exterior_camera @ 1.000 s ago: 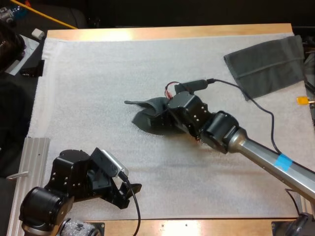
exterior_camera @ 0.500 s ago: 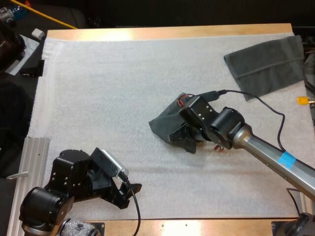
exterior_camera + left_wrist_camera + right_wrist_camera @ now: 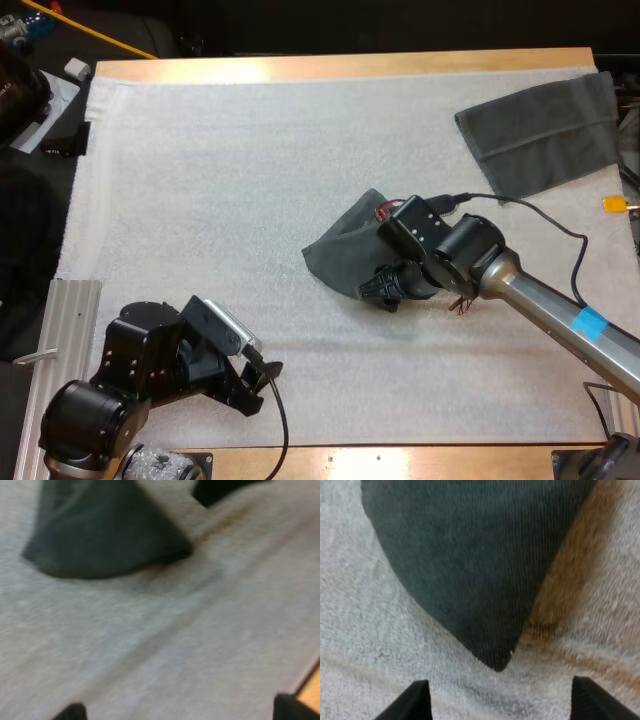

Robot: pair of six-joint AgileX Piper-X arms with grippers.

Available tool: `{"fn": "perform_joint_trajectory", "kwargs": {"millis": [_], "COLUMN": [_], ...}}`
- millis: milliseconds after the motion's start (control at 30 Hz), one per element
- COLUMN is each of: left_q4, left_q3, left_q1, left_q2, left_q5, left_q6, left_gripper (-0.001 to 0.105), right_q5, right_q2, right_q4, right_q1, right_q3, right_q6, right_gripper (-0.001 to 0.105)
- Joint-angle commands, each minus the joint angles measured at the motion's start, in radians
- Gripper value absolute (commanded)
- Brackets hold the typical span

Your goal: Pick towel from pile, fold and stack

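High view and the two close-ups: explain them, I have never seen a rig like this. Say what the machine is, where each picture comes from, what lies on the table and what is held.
The machine is two robot arms at a wooden table covered by a white mat. The high view looks down from behind them. Each close-up comes from a camera on one arm's wrist. A dark grey-green towel lies bunched mid-mat; a second towel lies flat at the far right. The right tool sits at the bunched towel's near corner, open, its fingers clear of the cloth. The left tool is open over bare mat. Nothing is held.
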Motion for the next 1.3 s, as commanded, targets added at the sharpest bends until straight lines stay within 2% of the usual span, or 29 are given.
{"fn": "perform_joint_trajectory", "kwargs": {"millis": [0,133,167,233,367,600,800,933,1000,1033,1067,1167,1267], "left_q4": [-0.028,-0.028,-0.026,-0.026,-0.037,-0.040,-0.028,-0.018,-0.014,-0.021,-0.026,-0.025,-0.024], "left_q3": [-0.009,-0.011,-0.009,-0.009,-0.011,-0.010,-0.011,-0.011,-0.013,-0.010,-0.009,-0.007,-0.007], "left_q1": [-0.003,-0.002,-0.001,-0.002,-0.004,-0.002,-0.001,0.000,0.000,-0.002,-0.004,-0.004,-0.008], "left_q2": [-0.001,0.003,0.007,0.000,-0.007,0.001,0.002,0.002,0.004,0.004,0.004,0.000,0.001], "left_q5": [-0.076,-0.140,-0.166,-0.164,-0.199,-0.149,-0.114,-0.098,-0.095,-0.092,-0.091,-0.087,-0.085], "left_q6": [-0.003,-0.008,-0.010,-0.007,-0.010,-0.017,-0.022,-0.023,-0.025,-0.027,-0.029,-0.028,-0.031], "left_gripper": [0.071,0.070,0.071,0.071,0.071,0.070,0.070,0.070,0.070,0.071,0.071,0.071,0.071], "right_q5": [-0.030,-0.059,-0.080,-0.066,-0.099,-0.150,-0.178,-0.173,-0.163,-0.156,-0.157,-0.153,-0.144], "right_q2": [-0.011,-0.025,-0.029,-0.026,-0.033,-0.007,0.091,0.140,0.149,0.132,0.122,0.104,0.072], "right_q4": [-0.008,-0.105,-0.168,-0.142,-0.252,-0.452,-0.554,-0.603,-0.615,-0.610,-0.608,-0.613,-0.612], "right_q1": [-0.003,0.004,0.008,0.000,-0.002,-0.008,-0.014,-0.016,-0.016,-0.018,-0.017,-0.015,-0.013], "right_q3": [0.055,0.165,0.219,0.194,0.285,0.387,0.390,0.389,0.390,0.382,0.378,0.373,0.368], "right_q6": [0.034,0.091,0.121,0.095,0.131,0.238,0.289,0.331,0.355,0.356,0.352,0.346,0.321], "right_gripper": [0.055,0.055,0.055,0.055,0.056,0.056,0.055,0.051,0.043,0.035,0.034,0.002,0.000]}}
